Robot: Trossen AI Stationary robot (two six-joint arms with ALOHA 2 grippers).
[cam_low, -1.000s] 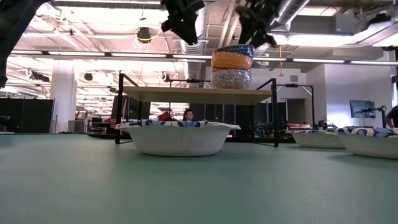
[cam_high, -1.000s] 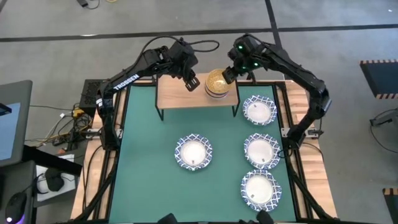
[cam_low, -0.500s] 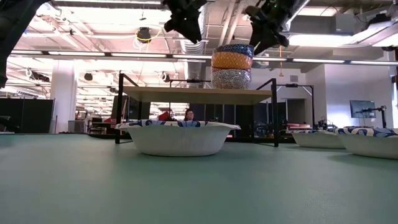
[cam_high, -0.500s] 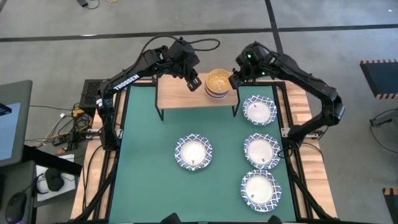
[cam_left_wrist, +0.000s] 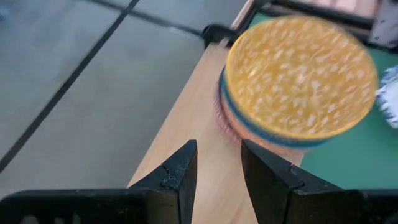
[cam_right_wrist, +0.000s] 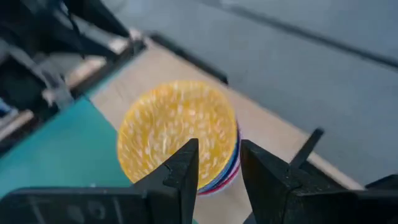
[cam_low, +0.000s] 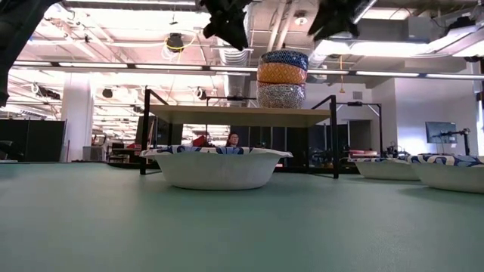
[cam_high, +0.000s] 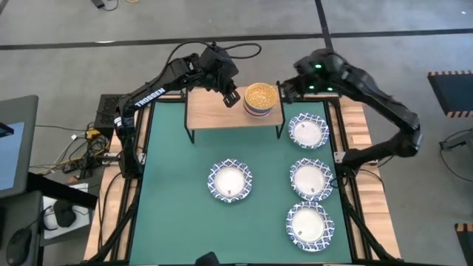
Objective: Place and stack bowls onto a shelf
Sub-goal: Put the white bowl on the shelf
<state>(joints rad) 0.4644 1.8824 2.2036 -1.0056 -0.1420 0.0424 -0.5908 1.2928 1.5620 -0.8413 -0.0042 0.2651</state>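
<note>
Stack of small patterned bowls [cam_high: 260, 97] on the low plank-topped shelf with thin black legs [cam_high: 211, 112], both grippers empty above it.

The top bowl shows a speckled yellow inside and a blue outside, over orange and grey ones. The left gripper [cam_high: 230, 97] hangs just beside the stack, fingers slightly apart; the right gripper [cam_high: 285, 88], fingers also slightly apart, has drawn back from the stack since a second ago. Four wide white bowls with blue lattice rims [cam_high: 230, 180] sit on the green table [cam_high: 170, 185]; an open hall lies behind.

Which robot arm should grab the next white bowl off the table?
Probably the right. Its gripper is open, empty, and beside the three white bowls along that side. The left gripper hangs over the shelf, nearer only the lone bowl.
</note>
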